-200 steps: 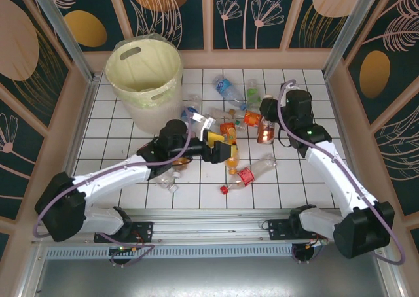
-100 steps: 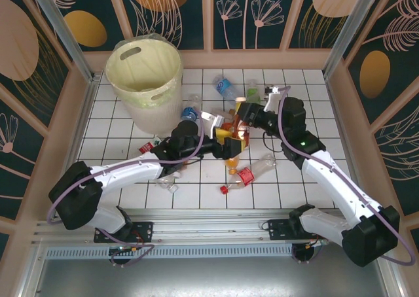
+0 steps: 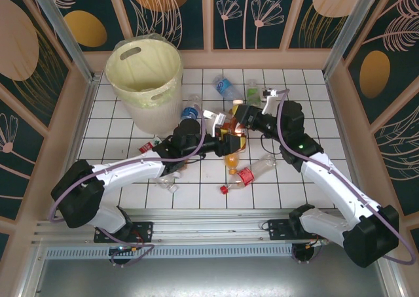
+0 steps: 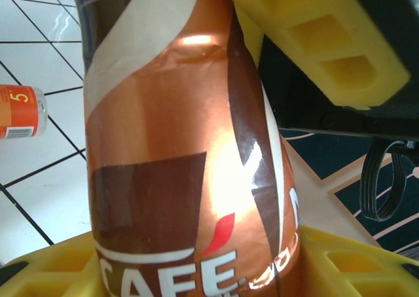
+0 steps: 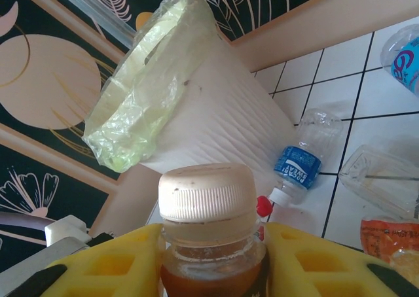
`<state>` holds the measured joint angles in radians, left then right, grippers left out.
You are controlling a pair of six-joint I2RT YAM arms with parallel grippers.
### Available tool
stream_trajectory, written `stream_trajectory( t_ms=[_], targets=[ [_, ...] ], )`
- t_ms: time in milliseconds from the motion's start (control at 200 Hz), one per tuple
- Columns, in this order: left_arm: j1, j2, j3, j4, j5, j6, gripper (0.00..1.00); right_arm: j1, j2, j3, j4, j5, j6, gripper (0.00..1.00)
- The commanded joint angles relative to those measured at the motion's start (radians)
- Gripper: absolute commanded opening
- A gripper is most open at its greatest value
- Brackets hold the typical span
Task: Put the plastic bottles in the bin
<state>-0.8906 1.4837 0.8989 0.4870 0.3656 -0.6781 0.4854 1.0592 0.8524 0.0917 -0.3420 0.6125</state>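
A brown-and-copper labelled plastic bottle [image 3: 230,128] with a cream cap [image 5: 206,192] hangs above the tiles between both arms. My left gripper [image 3: 224,136] is shut on its labelled body [image 4: 183,146], with yellow fingers [image 4: 353,264] on either side. My right gripper [image 3: 239,122] holds it just under the cap; its pads [image 5: 105,264] press both shoulders. The pale yellow bin [image 3: 112,74] with its clear liner [image 5: 150,87] stands at the far left. Several more bottles lie on the tiles: blue-labelled [image 3: 226,86], red-capped [image 3: 252,171], orange [image 3: 230,159].
A blue-labelled bottle [image 5: 301,159] lies beside the bin's wall [image 5: 216,114]. A clear bottle [image 3: 171,176] with a red cap [image 3: 224,190] lies near the front. An orange-labelled bottle [image 4: 19,110] lies on the tiles. Wooden walls enclose the tiled floor.
My right gripper has carried the brown-labelled bottle left from the right side to the centre. My left gripper moved across to meet it and closed its wide-open fingers on the bottle's body.
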Motion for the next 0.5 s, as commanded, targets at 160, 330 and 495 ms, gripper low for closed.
stream_trajectory(
  t_ms=[160, 330, 495],
  targets=[
    [-0.003, -0.093, 0.104, -0.186, -0.105, 0.044, 0.53, 0.010, -0.078, -0.012, 0.011, -0.025, -0.035, 0.87],
    [0.025, -0.125, 0.212, -0.408, -0.169, 0.100, 0.57, 0.009, -0.194, -0.035, -0.036, -0.071, -0.134, 0.94],
    [0.096, -0.159, 0.315, -0.592, -0.180, 0.150, 0.57, 0.009, -0.297, -0.049, -0.139, -0.095, -0.224, 0.96]
  ],
)
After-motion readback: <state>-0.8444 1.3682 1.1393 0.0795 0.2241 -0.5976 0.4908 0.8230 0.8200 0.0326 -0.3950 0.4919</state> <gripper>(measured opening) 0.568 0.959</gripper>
